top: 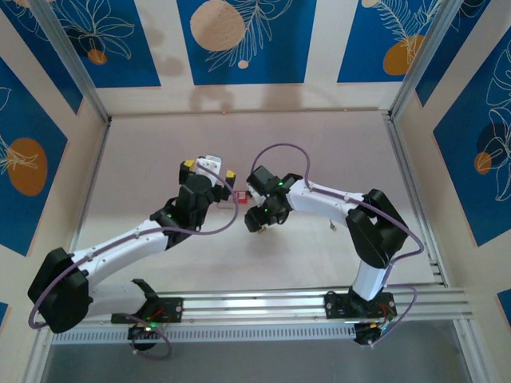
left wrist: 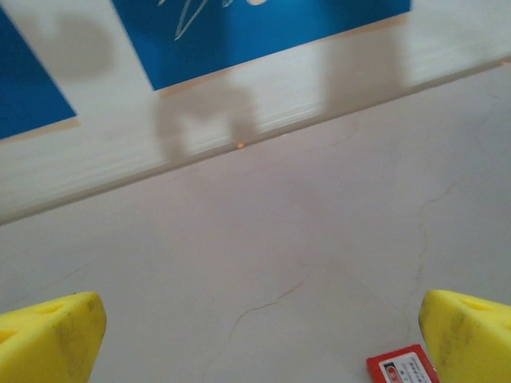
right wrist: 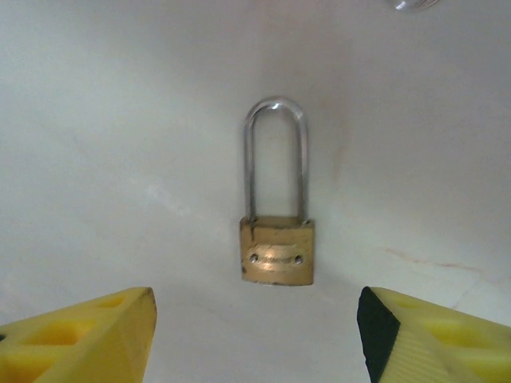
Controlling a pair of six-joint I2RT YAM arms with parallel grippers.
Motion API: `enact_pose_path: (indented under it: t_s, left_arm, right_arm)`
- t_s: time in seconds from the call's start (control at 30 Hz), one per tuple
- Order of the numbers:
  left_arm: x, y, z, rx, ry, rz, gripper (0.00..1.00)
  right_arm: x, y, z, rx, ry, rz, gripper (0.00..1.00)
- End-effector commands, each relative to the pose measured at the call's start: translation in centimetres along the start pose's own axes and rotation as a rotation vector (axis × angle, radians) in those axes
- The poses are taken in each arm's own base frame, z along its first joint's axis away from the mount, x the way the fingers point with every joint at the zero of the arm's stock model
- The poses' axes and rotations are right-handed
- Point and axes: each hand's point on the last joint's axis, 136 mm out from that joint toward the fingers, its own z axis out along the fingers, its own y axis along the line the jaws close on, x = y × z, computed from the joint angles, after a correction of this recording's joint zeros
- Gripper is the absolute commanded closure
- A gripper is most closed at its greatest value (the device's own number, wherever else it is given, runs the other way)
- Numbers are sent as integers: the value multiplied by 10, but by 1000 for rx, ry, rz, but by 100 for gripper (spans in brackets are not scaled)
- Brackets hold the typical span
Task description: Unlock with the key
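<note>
- Left gripper (top: 209, 169): yellow fingers spread wide, nothing between them. It sits high over the table (top: 144, 159), aimed at the back wall (left wrist: 239, 120).
- Red padlock (left wrist: 403, 365) lies flat just inside that gripper's right-hand finger. From above it shows in the narrow gap between the two wrists (top: 240, 196).
- Right gripper (right wrist: 255, 335): fingers partly open and empty. A brass padlock (right wrist: 277, 251) lies centred ahead of them with its shackle pointing away and seated in the body.
- Key: neither gripper holds it. A tiny grey sliver (top: 330, 226) on the table just beside the right forearm (top: 327, 199) is probably it, but it is too small to confirm.
- Risk: the key is thin and flat on a hard surface, so the pads may skate over it or flick it off.
- Risk: the wrists are crowded mid-table, so either arm swinging inward could strike the other or shove the red padlock.
- Risk: a loose padlock will likely skid under the key's push unless the other gripper pins it.
- No keyhole is visible, and it cannot be told which lock the key fits.
- Room: open table toward the back and both side walls. The metal rail (top: 263, 303) at the near edge limits retreat.
</note>
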Motion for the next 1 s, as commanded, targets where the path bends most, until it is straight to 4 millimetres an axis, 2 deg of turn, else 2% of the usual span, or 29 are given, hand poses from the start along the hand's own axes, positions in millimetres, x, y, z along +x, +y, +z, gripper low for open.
enact_pose_path:
  t_s: [0.0, 0.1, 0.27, 0.47, 0.6, 0.97]
  left_arm:
    - [-11, 22, 1, -63, -13, -120, 0]
    - [-6, 29, 4, -73, 1, -160, 1]
    - [-5, 30, 7, -72, 8, -156, 0]
    - [-5, 26, 8, -55, 7, -149, 1]
    - [-4, 24, 9, -45, 12, -146, 0]
    - [-3, 19, 11, -25, 19, -138, 0]
  right_arm:
    - [19, -12, 16, 101, 76, 12, 31]
    - [19, -17, 23, 155, 89, 1, 30]
    - [22, -26, 31, 199, 118, 1, 31]
    - [24, -46, 26, 227, 117, 55, 32]
    - [20, -52, 21, 204, 99, 80, 32]
    - [14, -35, 20, 120, 92, 62, 33]
